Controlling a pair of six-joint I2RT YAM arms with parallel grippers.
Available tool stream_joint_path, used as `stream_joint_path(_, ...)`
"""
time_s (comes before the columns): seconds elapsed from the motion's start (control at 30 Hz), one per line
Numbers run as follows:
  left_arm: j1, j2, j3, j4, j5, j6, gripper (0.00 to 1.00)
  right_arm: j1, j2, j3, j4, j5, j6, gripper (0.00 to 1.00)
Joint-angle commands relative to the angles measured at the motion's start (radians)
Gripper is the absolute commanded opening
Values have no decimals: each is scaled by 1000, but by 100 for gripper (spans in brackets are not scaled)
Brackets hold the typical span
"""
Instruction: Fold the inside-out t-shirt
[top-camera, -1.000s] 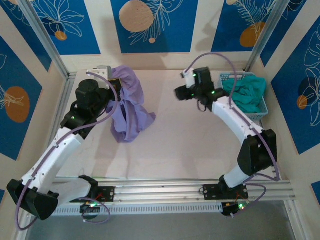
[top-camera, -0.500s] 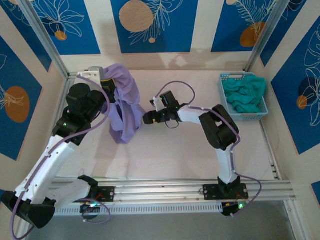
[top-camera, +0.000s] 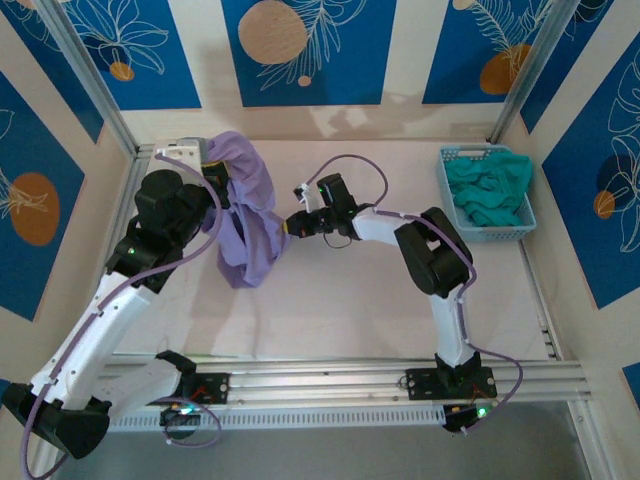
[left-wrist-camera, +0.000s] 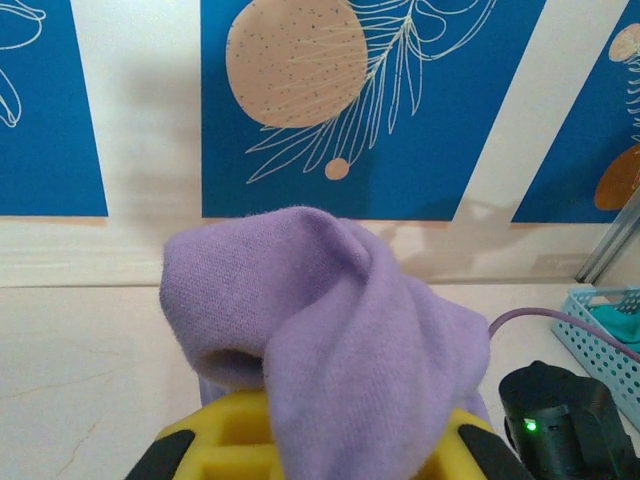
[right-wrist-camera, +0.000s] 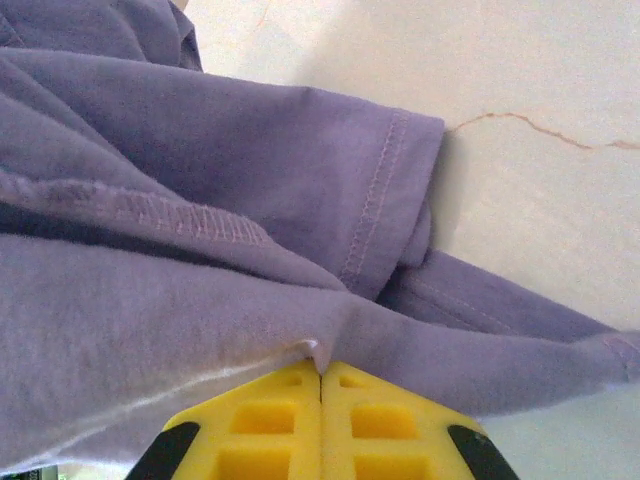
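From above and behind the arm bases (top-camera: 195, 385), we look down over the whole counter (top-camera: 350, 290). Our left wrist camera faces the far patterned wall (left-wrist-camera: 400, 100) across a close bunch of t-shirt (left-wrist-camera: 340, 320). Our right wrist camera presses close on that same t-shirt, which all three views share.

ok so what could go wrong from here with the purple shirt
The right gripper pinches the lavender cloth t-shirt only at its very tips, so a pull might slip it free. The shirt hangs bunched from the left gripper, so it may spread twisted.
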Motion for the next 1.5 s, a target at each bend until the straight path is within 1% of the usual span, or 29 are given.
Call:
stream_joint_path(0.0, 0, -33, 2, 40, -26, 12, 0, -32, -138, -72, 5, 26, -27, 0)
stream_joint_path(0.07, 0, -36, 2, 41, -19, 12, 0, -35, -206, -124, -13, 81, -66, 0)
stream_joint_path(0.2, -1, -44, -1, 45, -5, 3, 0, -46, -298, -208, -26, 161, -96, 0)
stream_joint_path(0.33, -1, -33, 26, 53, 82, -10, 0, -133, -479, -258, -83, 193, -109, 0)
stream_joint_path(0.43, -2, -6, 74, 72, 152, -31, 1, -198, -632, -199, -206, 220, -147, 0)
stream_joint_path(0.5, -2, 7, 121, 72, 158, -40, 2, -226, -725, -122, -308, 255, -182, 0)
stream_joint_path(0.63, 0, -26, 188, 65, 90, -28, 3, -247, -875, 36, -500, 340, -252, 0)
stream_joint_path(0.73, -1, -79, 201, 55, 69, -4, 3, -239, -965, 118, -610, 381, -293, 0)
stream_joint_path(0.87, -2, -161, 177, 46, 69, -3, 4, -205, -1090, 139, -651, 415, -319, 0)
stream_joint_path(0.97, -2, -208, 134, 62, 100, -34, 4, -178, -1165, 133, -652, 415, -315, 0)
stream_joint_path(1.07, -1, -211, 110, 72, 98, -42, 5, -162, -1183, 116, -640, 399, -300, 0)
stream_joint_path(1.1, -1, -198, 108, 75, 71, -35, 5, -158, -1172, 103, -628, 394, -293, 0)
stream_joint_path(1.17, -1, -152, 103, 90, -21, 0, 5, -159, -1137, 76, -611, 405, -283, 0)
stream_joint_path(1.23, 2, -64, 105, 129, -147, 68, 4, -165, -1065, 46, -587, 431, -271, 0)
stream_joint_path(1.3, 23, 62, 118, 199, -238, 143, 5, -181, -978, 24, -556, 448, -244, 0)
stream_joint_path(1.37, 76, 231, 166, 242, -238, 153, 5, -202, -864, 12, -518, 459, -205, 0)
stream_joint_path(1.4, 99, 332, 212, 249, -239, 151, 8, -213, -797, 12, -503, 461, -187, 0)
stream_joint_path(1.43, 111, 428, 257, 251, -236, 152, 21, -220, -738, 17, -495, 466, -167, 0)
stream_joint_path(1.47, 125, 540, 322, 233, -220, 159, 42, -227, -662, 27, -489, 464, -147, 0)
